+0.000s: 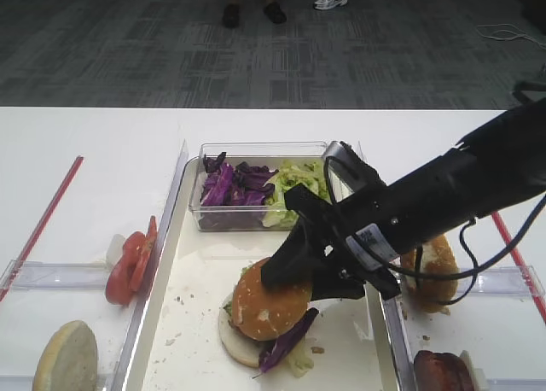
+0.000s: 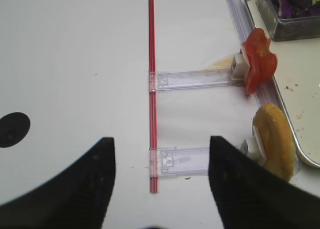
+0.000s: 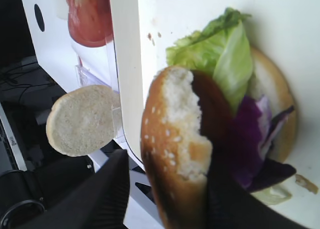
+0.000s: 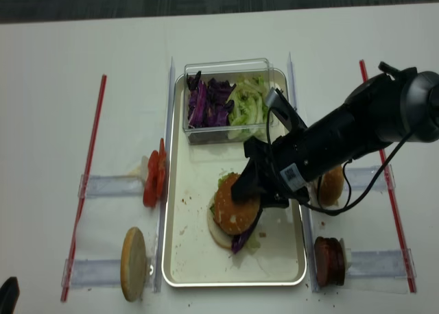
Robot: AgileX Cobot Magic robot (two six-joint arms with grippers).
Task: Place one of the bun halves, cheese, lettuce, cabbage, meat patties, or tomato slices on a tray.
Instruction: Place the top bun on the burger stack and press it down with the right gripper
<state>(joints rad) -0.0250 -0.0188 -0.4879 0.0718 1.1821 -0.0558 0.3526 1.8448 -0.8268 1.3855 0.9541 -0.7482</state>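
The sesame bun top [image 1: 270, 309] sits on the stacked lettuce [image 3: 220, 54] and cabbage [image 3: 250, 134] mid-tray [image 1: 196, 323], nearer its front rim; my right hand [image 1: 299, 276] grips it; my left hand [image 2: 160, 189] hangs wide over the worktop [image 2: 75, 64].

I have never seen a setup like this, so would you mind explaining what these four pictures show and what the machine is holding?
It is a two-armed robot at a white table. Two pictures look down from above; the other two come from cameras on each wrist. The right gripper, on a black arm, is closed on the sesame top bun half and holds it on a stack of lettuce, purple cabbage and a bottom bun on the cream tray. A clear box at the tray's far end holds more cabbage and lettuce. Beside the tray, tomato slices, a pale bun half, another bun and meat patties stand in clear holders. The left gripper hangs open over the table, empty.
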